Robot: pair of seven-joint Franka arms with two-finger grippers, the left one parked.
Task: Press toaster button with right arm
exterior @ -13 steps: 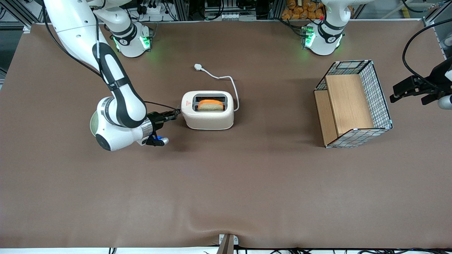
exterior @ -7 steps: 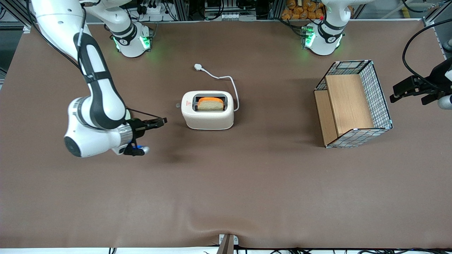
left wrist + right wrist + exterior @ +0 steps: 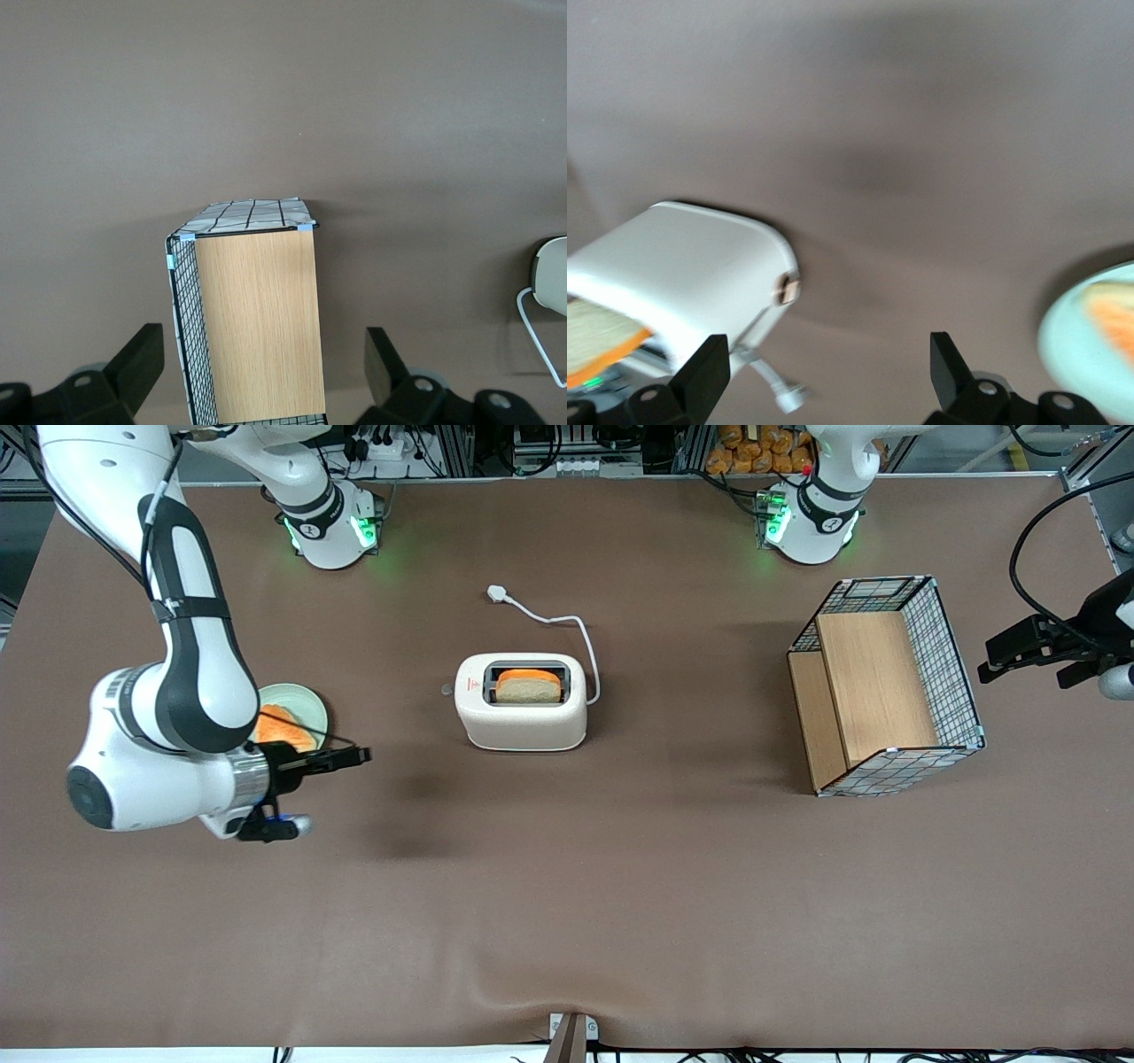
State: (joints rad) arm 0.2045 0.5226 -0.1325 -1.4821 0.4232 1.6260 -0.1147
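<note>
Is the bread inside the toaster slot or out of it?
Inside. The bread stands in the toaster's slot, its top showing; the gripper is apart, beside the plate.

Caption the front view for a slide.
Right arm's gripper hovers clear of the toaster, nearer the camera than its button.

We see a pale green plate [image 3: 307,698] holding orange food [image 3: 283,731] mid-left of the frame — and a wire basket [image 3: 950,664] with wooden shelves at right.
</note>
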